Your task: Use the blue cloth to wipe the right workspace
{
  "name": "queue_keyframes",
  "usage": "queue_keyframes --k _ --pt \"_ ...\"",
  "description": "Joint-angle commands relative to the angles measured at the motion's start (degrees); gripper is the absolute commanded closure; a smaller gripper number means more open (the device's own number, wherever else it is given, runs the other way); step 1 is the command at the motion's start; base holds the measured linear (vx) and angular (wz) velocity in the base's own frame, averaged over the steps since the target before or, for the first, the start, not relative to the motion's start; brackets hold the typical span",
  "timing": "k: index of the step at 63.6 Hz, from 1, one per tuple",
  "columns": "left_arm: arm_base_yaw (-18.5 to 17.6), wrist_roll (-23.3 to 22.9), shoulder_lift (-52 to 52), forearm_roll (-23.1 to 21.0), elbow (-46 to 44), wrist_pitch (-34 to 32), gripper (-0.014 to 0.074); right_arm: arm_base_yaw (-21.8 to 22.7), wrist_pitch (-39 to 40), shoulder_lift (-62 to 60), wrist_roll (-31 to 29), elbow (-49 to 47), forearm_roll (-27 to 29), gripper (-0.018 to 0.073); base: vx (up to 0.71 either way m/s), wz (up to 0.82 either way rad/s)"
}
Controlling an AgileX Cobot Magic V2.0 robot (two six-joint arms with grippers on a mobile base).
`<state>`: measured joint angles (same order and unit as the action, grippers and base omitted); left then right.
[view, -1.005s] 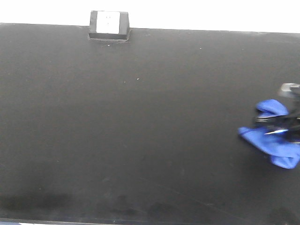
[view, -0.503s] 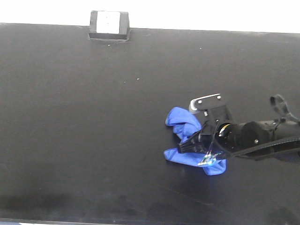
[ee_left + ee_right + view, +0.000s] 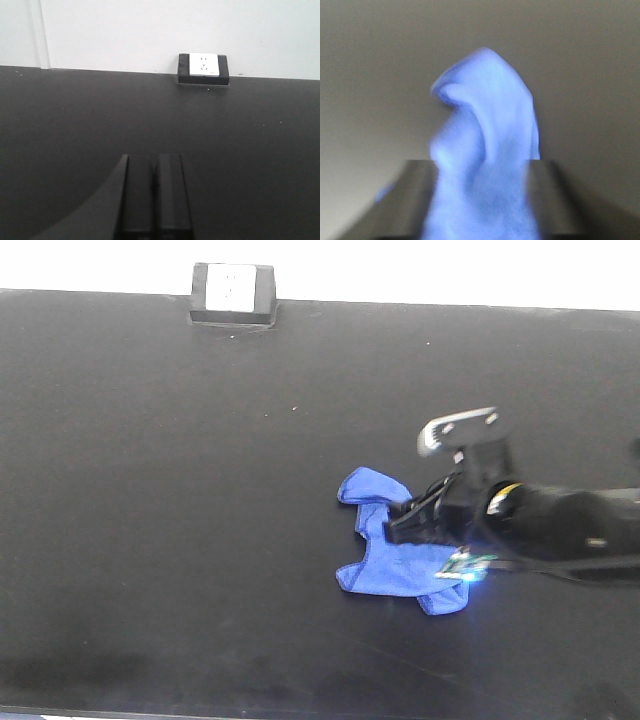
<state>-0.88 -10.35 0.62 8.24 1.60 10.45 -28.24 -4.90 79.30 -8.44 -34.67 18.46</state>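
**Right end effector releasing the blue cloth, right of centre**

Nearest the front edge, the blue cloth (image 3: 385, 555) lies crumpled on the black tabletop (image 3: 150, 520), right of centre. The right end effector (image 3: 415, 525) reaches in from the right and releases the cloth — fabric shows between its open fingers in the blurred wrist view (image 3: 485, 160). The left end effector (image 3: 152, 195) hovers over bare tabletop, fingers pressed together, grasping nothing. At the far edge — against the white wall — sits a power socket (image 3: 232, 292).
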Motion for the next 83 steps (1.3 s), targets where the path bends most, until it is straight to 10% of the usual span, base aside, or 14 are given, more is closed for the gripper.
queue_keyframes --k 1,43,59,64,83 --pt "0.3 -0.5 0.9 0.1 1.8 -4.6 0.0602 0.1 -0.2 -6.2 -0.1 -1.3 -0.2 0.0016 0.0 0.0" --pt "0.3 -0.5 0.9 0.1 1.8 -4.6 0.0602 0.1 -14.3 -30.3 0.1 -1.3 0.4 0.0036 0.0 0.0" --pt "0.3 -0.5 0.9 0.1 1.8 -4.6 0.0602 0.3 -12.7 -39.0 0.1 4.4 -16.5 0.0385 0.0 0.0" --pt "0.3 -0.5 0.9 0.1 1.8 -4.6 0.0602 3.5 -10.2 -44.2 0.1 9.3 -17.2 0.0574 0.0 0.0" --pt "0.3 -0.5 0.9 0.1 1.8 -4.6 0.0602 22.7 -0.5 -68.1 0.9 25.8 -21.9 0.0568 0.0 0.0"
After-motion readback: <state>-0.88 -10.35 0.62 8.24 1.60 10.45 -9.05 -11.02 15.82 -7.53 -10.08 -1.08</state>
